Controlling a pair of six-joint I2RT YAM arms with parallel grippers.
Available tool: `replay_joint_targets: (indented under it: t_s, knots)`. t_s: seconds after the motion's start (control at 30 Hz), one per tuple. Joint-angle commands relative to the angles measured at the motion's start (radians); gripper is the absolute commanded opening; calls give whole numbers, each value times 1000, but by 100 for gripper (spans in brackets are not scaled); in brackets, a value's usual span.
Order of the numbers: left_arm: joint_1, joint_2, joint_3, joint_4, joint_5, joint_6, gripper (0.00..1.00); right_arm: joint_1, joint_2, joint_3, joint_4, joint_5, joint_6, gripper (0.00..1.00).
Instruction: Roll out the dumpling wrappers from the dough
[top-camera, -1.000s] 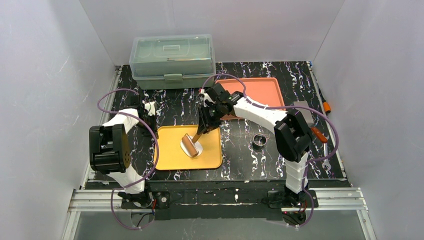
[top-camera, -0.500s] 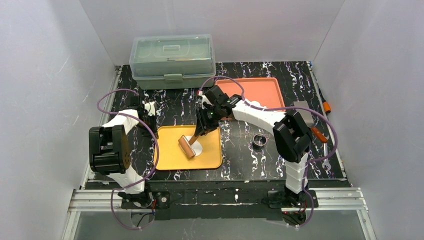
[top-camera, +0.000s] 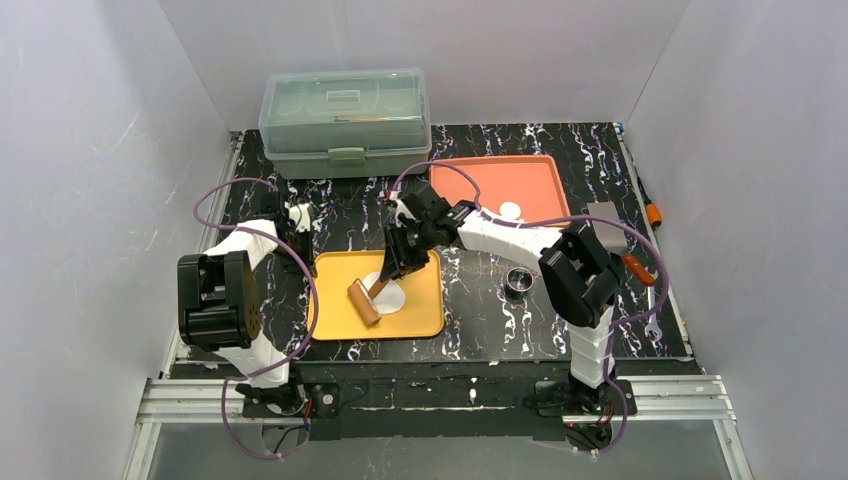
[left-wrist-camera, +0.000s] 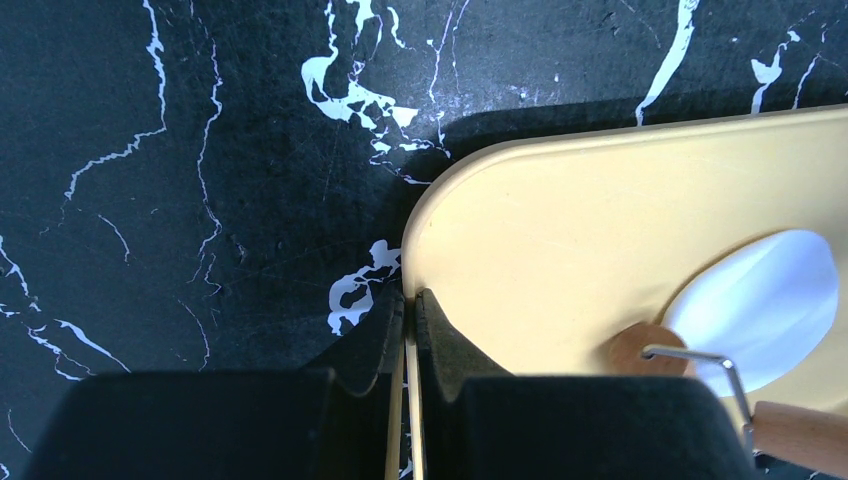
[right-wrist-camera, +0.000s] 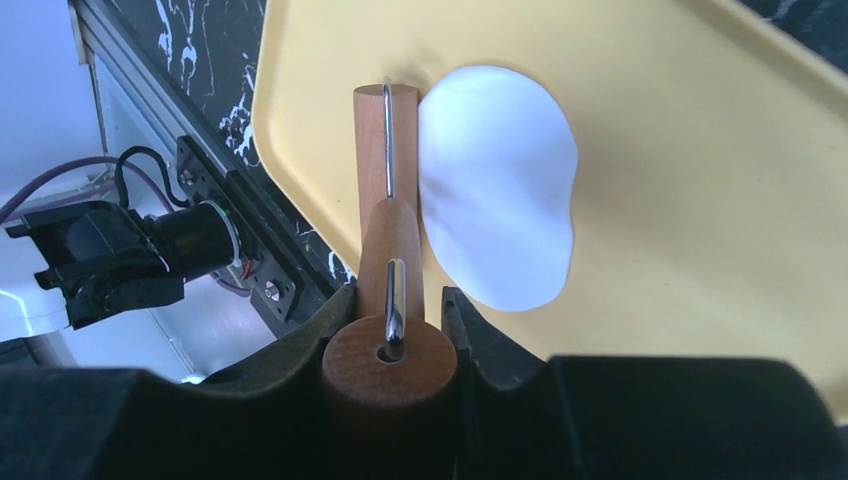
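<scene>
The dough (top-camera: 390, 294) (right-wrist-camera: 497, 185) lies as a flat white oval sheet on the yellow tray (top-camera: 420, 320) (right-wrist-camera: 700, 200). A wooden roller (top-camera: 362, 303) (right-wrist-camera: 373, 140) rests on the tray just left of the dough, off its edge. My right gripper (top-camera: 392, 268) (right-wrist-camera: 392, 330) is shut on the roller's wooden handle. At the tray's far left corner, my left gripper (top-camera: 305, 262) (left-wrist-camera: 410, 300) is shut on the tray's rim (left-wrist-camera: 550, 230). One small round dumpling wrapper (top-camera: 510, 211) lies on the orange tray (top-camera: 480, 180).
A small metal ring (top-camera: 517, 281) stands on the black marbled table right of the yellow tray. A lidded clear box (top-camera: 345, 120) sits at the back. A grey block (top-camera: 605, 215), an orange-handled screwdriver (top-camera: 636, 268) and a wrench (top-camera: 652, 325) lie along the right edge.
My right gripper has drawn the roller leftward and nearer across the dough; it now sits past the dough's left edge, leaving the sheet uncovered. The left arm has stayed still.
</scene>
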Motion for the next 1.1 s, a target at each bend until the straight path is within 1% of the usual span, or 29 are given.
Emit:
replay_joint_targets:
  t_s: [0.0, 0.07, 0.13, 0.23, 0.33, 0.43, 0.5, 0.53, 0.6, 0.67, 0.73, 0.77, 0.8, 0.93, 1.07]
  knots:
    - [-12, -13, -35, -15, -1, 19, 0, -73, 20, -38, -179, 251, -124, 1]
    - [-13, -12, -37, -15, -1, 17, 0, -75, 28, -7, -202, 254, -138, 1]
    - [-13, -13, -37, -13, -2, 17, 0, -66, 43, -7, -184, 238, -124, 1]
    - [-12, -16, -38, -12, -2, 19, 0, 1, 78, 7, -175, 238, -115, 1]
    - [-13, -13, -37, -11, -1, 19, 0, 58, 106, 21, -132, 154, -80, 1]
    - [-13, -7, -35, -12, 1, 19, 0, 90, 98, 65, -91, 69, -56, 1]
    - [-13, -7, -35, -10, 2, 19, 0, 84, 73, 121, -31, -50, -19, 1]
    - [-13, -8, -35, -10, 2, 19, 0, 50, 45, 154, -7, -88, 9, 1]
    - [-12, -12, -37, -10, 3, 20, 0, -9, -10, 198, -2, -89, 12, 1]
    - [-13, -12, -37, -10, 4, 20, 0, -58, -34, 224, -43, -87, -1, 1]
    - [-13, -11, -37, -10, 4, 20, 0, -90, -48, 229, -137, -25, -59, 1]
    - [-13, -10, -37, -10, 3, 20, 0, -106, -62, 203, -145, -8, -73, 1]
    - [-13, -9, -35, -10, 2, 19, 0, -119, -63, 183, -204, 47, -116, 1]
    - [-12, -12, -37, -9, 1, 19, 0, -141, -63, 120, -265, 55, -151, 1]
    - [-12, -12, -38, -8, 1, 19, 0, -142, 2, 107, -356, 53, -208, 1]
